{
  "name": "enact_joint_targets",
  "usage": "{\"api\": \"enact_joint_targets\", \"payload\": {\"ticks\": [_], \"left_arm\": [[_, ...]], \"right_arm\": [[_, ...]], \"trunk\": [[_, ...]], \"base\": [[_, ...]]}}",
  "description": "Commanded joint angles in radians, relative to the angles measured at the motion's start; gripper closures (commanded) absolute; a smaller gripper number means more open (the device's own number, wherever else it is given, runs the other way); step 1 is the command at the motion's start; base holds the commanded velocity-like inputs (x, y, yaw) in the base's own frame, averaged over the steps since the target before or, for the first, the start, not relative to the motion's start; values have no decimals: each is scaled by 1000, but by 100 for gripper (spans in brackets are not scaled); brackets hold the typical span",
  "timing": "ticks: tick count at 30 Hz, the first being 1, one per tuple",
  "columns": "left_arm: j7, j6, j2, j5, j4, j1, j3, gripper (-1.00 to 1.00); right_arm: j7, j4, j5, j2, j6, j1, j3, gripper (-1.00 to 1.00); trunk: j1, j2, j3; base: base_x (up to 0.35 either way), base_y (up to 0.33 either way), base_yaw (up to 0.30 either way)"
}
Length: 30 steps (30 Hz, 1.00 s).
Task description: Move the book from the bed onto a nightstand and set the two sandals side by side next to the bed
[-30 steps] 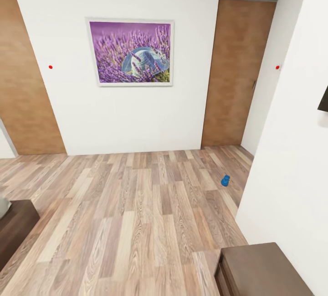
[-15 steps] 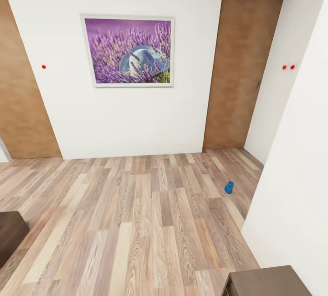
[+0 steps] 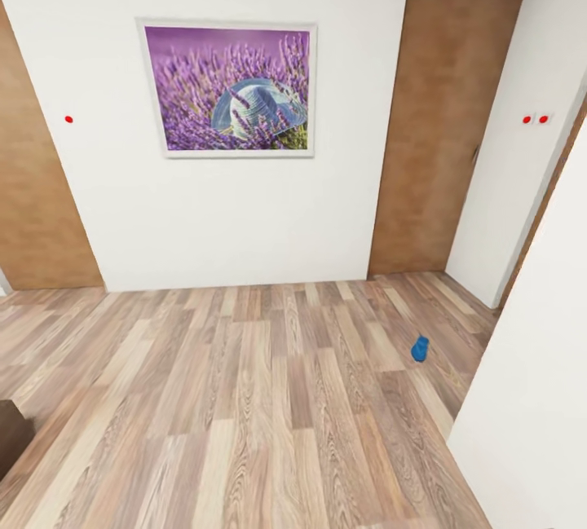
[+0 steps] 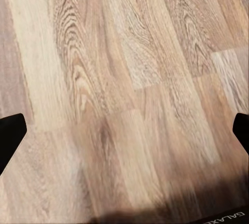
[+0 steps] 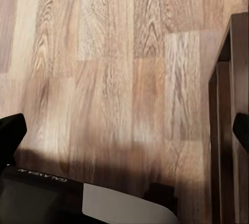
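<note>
Roll up square on the bright blue flat sandal (image 3: 420,347), far ahead of both wide-open, empty pincers (image 4: 124,130) (image 5: 124,125)

Left pincer (image 4: 124,136) and right pincer (image 5: 124,130) both gape wide, 2 fingertips apart, holding nothing.

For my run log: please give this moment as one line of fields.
phase: driving | in sight: blue sandal on wood floor near right door | left gripper: open, empty | right gripper: open, empty
</note>
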Motion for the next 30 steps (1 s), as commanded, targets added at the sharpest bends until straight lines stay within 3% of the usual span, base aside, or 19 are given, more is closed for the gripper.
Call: {"api": "enact_joint_targets", "payload": {"ticks": [1, 14, 30], "left_arm": [[-3, -4, 0, -4, 1, -1, 1, -100], [-3, -4, 0, -4, 0, -1, 1, -100], [-3, -4, 0, -3, 1, -1, 1, -100]], "right_arm": [[6, 0, -5, 0, 0, 0, -3, -100], [6, 0, -5, 0, 0, 0, -3, -100], [6, 0, -5, 0, 0, 0, -3, -100]], "trunk": [[1, 0, -1], [1, 0, -1], [1, 0, -1]], "base": [[330, 0, 140], [296, 0, 116], [90, 37, 2]]}}
